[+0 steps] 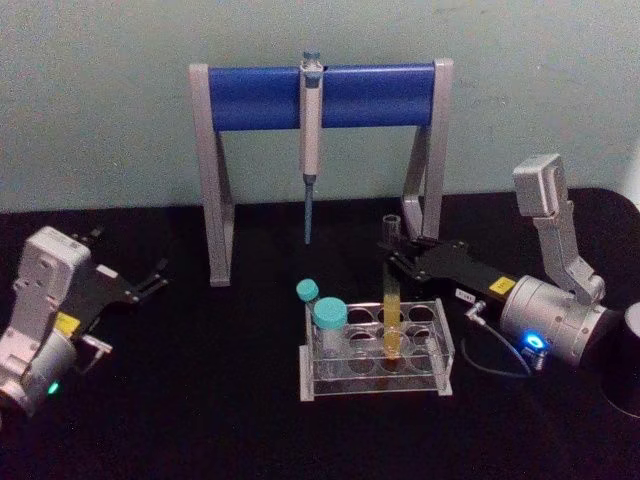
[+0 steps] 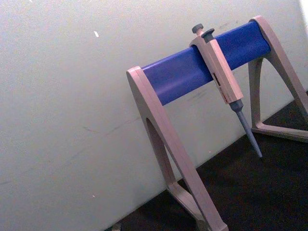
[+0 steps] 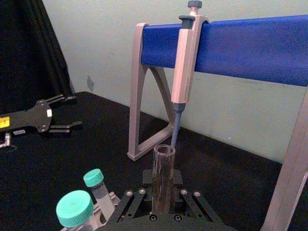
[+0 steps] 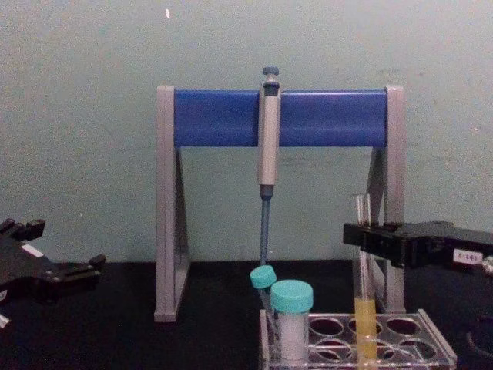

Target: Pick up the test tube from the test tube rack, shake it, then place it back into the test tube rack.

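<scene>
The test tube (image 1: 391,325) stands upright in a middle hole of the clear test tube rack (image 1: 444,372), with yellow liquid in its lower part. My right gripper (image 1: 392,256) reaches in from the right and is shut on the tube's upper part, just below its open rim. In the chest view, the tube (image 4: 363,308) rises from the rack (image 4: 441,348) through the right gripper (image 4: 363,234). In the right wrist view, the tube (image 3: 162,173) sits between the black pads. My left gripper (image 1: 142,284) rests open at the far left of the table, away from the rack.
Two teal-capped vials (image 1: 329,318) stand in the rack's left end. Behind the rack stands a tall grey stand with a blue crossbar (image 1: 320,95), and a pipette (image 1: 310,150) hangs from it. A black cloth covers the table, and a dark round object (image 1: 625,370) sits at the right edge.
</scene>
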Available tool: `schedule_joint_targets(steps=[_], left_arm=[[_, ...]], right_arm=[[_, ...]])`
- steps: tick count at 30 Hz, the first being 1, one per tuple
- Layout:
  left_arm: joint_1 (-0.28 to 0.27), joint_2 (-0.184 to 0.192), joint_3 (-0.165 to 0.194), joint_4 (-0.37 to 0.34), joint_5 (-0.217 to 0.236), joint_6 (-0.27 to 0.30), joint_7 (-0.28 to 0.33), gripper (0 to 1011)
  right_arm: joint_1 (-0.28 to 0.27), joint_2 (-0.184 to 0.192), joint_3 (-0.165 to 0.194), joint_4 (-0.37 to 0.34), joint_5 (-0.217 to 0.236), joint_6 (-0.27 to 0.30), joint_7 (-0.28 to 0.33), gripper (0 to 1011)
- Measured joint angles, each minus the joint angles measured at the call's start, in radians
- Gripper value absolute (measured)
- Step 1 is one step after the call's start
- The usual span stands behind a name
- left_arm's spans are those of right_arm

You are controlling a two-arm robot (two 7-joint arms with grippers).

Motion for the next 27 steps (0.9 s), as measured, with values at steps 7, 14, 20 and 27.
schedule_joint_targets(steps=[7, 14, 20, 27], left_arm=[[0.0, 0.0, 0.0, 0.0, 0.0, 0.0, 0.0, 1001], [0.0, 0.0, 0.0, 0.0, 0.0, 0.0, 0.0, 1001], [0.0, 0.0, 0.0, 0.0, 0.0, 0.0, 0.0, 1001], [0.0, 0.0, 0.0, 0.0, 0.0, 0.0, 0.0, 1001]], right_arm=[[0.0, 0.0, 0.0, 0.0, 0.0, 0.0, 0.0, 229], [-0.01, 0.011, 0.009, -0.02, 0.026, -0.012, 0.025, 229], [-0.02, 0.023, 0.015, -0.051, 0.048, -0.019, 0.032, 229], [-0.034, 0.041, 0.026, -0.104, 0.057, -0.038, 0.02, 229]])
